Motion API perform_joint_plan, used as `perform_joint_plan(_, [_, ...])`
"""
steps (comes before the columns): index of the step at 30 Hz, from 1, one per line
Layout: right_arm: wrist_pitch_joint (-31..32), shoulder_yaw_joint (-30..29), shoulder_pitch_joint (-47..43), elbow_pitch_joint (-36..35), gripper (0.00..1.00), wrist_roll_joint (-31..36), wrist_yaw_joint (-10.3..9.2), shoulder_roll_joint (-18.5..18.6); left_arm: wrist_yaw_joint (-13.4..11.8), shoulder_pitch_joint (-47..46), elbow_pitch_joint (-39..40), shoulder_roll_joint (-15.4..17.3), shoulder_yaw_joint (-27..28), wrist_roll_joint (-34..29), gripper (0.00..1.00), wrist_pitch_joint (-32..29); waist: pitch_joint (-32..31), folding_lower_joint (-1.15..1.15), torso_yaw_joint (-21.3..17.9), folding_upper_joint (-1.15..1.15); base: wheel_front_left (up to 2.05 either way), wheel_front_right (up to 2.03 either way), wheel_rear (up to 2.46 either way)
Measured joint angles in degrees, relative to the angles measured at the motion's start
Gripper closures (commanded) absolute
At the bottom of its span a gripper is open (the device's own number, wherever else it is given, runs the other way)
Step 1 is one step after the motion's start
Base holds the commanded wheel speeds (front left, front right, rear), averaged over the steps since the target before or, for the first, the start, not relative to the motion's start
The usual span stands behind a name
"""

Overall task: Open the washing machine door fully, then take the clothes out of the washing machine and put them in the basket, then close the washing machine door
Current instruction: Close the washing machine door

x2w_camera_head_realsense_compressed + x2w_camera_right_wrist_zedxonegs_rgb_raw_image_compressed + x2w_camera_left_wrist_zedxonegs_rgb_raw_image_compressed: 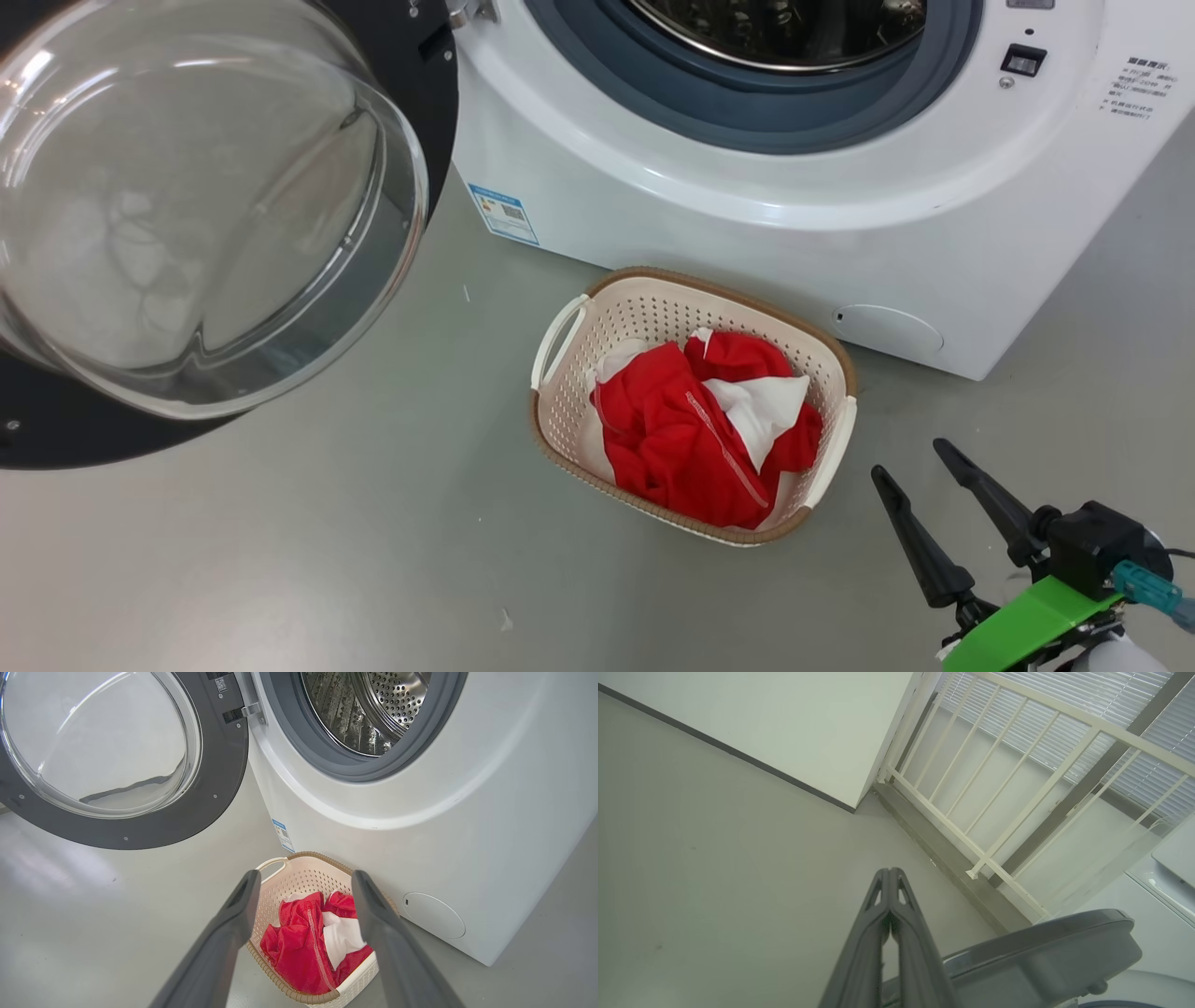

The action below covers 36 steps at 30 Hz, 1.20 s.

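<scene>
The washing machine (747, 224) stands with its door (187, 215) swung wide to the left, glass porthole bulging toward me. No fabric shows in the part of the steel drum (364, 709) that I see. On the floor before the machine sits the cream basket (653, 280), with the red and white clothes (691, 429) bunched inside. My right gripper (907, 459) hangs open and empty to the basket's lower right; in the right wrist view its fingers (306, 873) frame the basket (275, 947) and clothes (299, 947). My left gripper (889, 875) is shut on nothing, beside the door's grey rim (1041, 947).
Grey floor (327, 560) spreads left of and in front of the basket. A blue label (504, 215) and a round flap (887, 329) sit low on the washer's front. Behind the door, a white wall (784, 728) meets a white railing (994, 812) with blinds.
</scene>
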<state>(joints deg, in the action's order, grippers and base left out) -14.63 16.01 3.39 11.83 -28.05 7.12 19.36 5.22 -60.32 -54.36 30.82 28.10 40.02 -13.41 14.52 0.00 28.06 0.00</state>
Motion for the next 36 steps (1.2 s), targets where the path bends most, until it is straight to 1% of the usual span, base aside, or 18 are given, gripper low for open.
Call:
perform_joint_plan(4, [0.0, 0.08, 0.68, -0.37, 0.0, 0.0, 0.0, 0.49, -1.56, -1.74, -2.74, 0.79, -1.19, 0.51, 1.0, -8.67, 0.87, 0.0, -0.18, 0.0, 0.0, 0.0, 0.0])
perform_joint_plan(7, [0.0, 0.34, 0.69, -0.58, 0.0, 0.0, 0.0, 0.81, -3.07, -1.91, -3.28, 0.88, -1.54, 0.99, 1.0, -12.78, 1.65, 0.0, -0.42, 0.0, 0.0, 0.0, 0.0])
perform_joint_plan(14, [0.0, 0.87, 0.95, -0.86, 0.0, 0.0, 0.0, 1.99, -5.75, -1.85, -1.97, 1.2, -0.64, 2.72, 1.0, -17.88, 3.46, 0.0, -1.08, 0.0, 0.0, 0.0, 0.0])
perform_joint_plan(23, [0.0, 0.85, 1.9, -0.8, 0.0, 0.0, 0.0, 1.81, -5.89, -0.28, 3.45, 1.22, -1.07, 3.93, 1.0, -24.77, 3.11, 0.0, -1.16, 0.0, 0.0, 0.0, 0.0])
perform_joint_plan(33, [0.0, 0.92, 1.9, -0.41, 0.0, 0.0, 0.0, 0.45, -5.7, 3.35, 10.84, 1.19, -2.49, 5.7, 1.0, -35.32, 1.15, 0.0, -0.83, 0.0, 0.0, 0.0, 0.0])
perform_joint_plan(35, [0.0, 0.92, 1.89, -0.4, 0.0, 0.0, 0.0, 0.42, -5.7, 3.89, 11.62, 1.19, -2.55, 6.17, 1.0, -36.22, 0.97, 0.0, -0.79, 0.0, 0.0, 0.0, 0.0])
perform_joint_plan(36, [0.0, 0.91, 1.88, -0.35, 0.0, 0.0, 0.0, 0.2, -5.7, 5.26, 13.9, 1.04, -2.8, 7.0, 1.0, -38.56, 0.44, 0.0, -0.7, 0.0, 0.0, 0.0, 0.0])
